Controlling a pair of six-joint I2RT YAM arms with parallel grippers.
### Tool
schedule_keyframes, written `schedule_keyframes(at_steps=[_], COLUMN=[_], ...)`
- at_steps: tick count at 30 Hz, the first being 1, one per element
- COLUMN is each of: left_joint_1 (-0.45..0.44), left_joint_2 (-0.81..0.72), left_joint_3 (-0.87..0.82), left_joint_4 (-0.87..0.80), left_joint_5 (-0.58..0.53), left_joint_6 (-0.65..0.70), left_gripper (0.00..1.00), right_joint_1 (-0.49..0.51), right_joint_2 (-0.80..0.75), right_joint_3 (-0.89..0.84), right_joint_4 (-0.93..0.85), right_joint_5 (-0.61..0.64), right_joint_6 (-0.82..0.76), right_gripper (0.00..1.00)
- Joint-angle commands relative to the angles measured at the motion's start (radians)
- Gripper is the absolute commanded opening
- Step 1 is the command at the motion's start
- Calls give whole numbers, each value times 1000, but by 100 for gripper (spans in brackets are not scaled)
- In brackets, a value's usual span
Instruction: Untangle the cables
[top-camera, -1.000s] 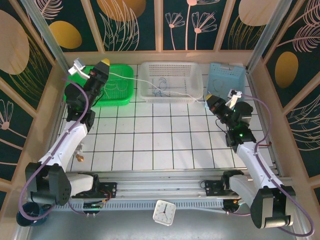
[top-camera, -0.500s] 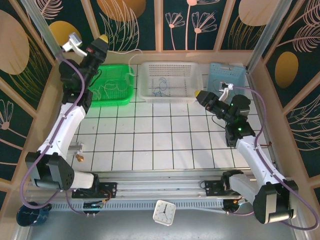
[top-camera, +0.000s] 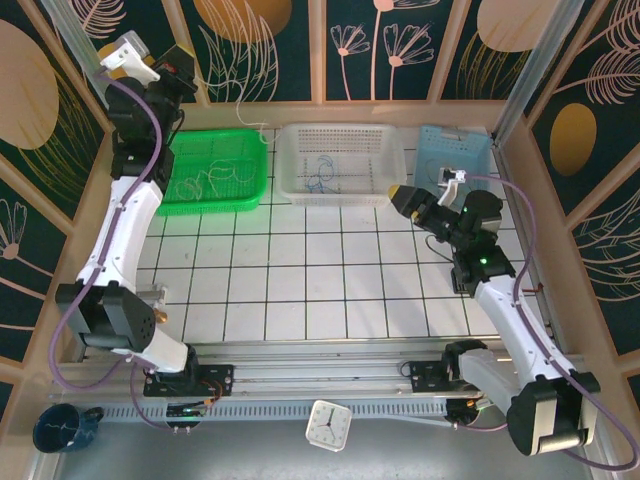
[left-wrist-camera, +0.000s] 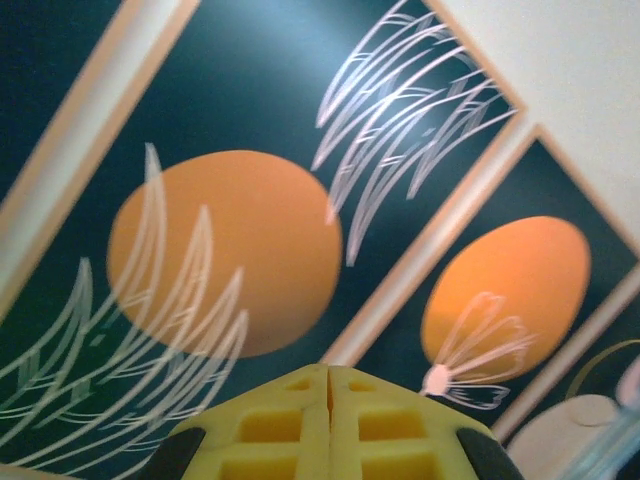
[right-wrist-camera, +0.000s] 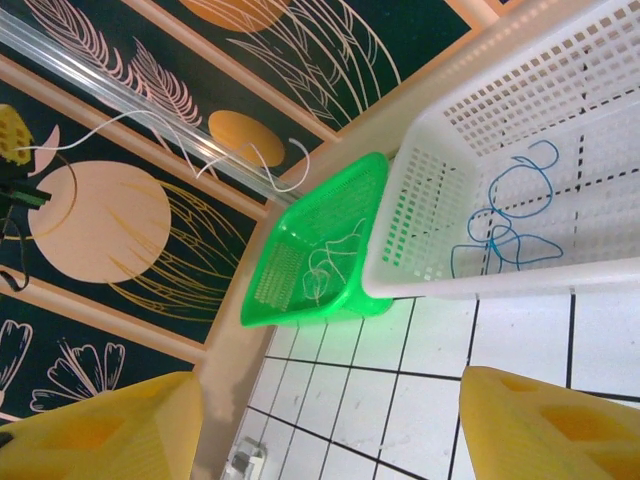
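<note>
- While the left gripper (left-wrist-camera: 328, 400) is raised high at the back-left corner, its fingers pressed together, it pinches one end of a white cable (top-camera: 258, 126).
- That cable hangs down with its loose end near the back corner of the green basket (top-camera: 215, 207), on the side toward the white basket (top-camera: 340, 196). Whether the end touches either rim cannot be told.
- The right gripper (right-wrist-camera: 330, 410) stands wide with nothing between its fingers, over the tiles (top-camera: 300, 270) just in front of the white basket.
- More white cables (top-camera: 205, 178) lie loose in the green basket, and a blue cable (top-camera: 320, 182) lies looped in the white one.
- The step in hand looks like putting the freed cable with the other white ones.
- Doing it well means bringing the left arm down and over the middle of the green basket, so the dangling end settles inside the walls first.
- Only then should the fingers part, since a light, springy cable dropped from a height could drape over the rim or stray into the white basket.
</note>
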Motion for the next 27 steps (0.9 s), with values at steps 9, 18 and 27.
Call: schedule_keyframes(at_steps=[9, 18, 27], left_joint_1=[31, 106, 209], left_joint_2=[105, 139, 128], left_joint_3=[39, -156, -341], left_joint_4=[-54, -6, 70], left_joint_5=[-62, -67, -12], left_joint_6=[133, 145, 48], left_gripper=[0, 0, 98], right_joint_1=[4, 5, 6], right_joint_2=[-106, -129, -134], right_joint_3=[-13, -23, -6], right_joint_4=[-100, -118, -149], right_joint_5=[25, 20, 22], right_joint_6=[-45, -50, -65], right_gripper=[69, 69, 70])
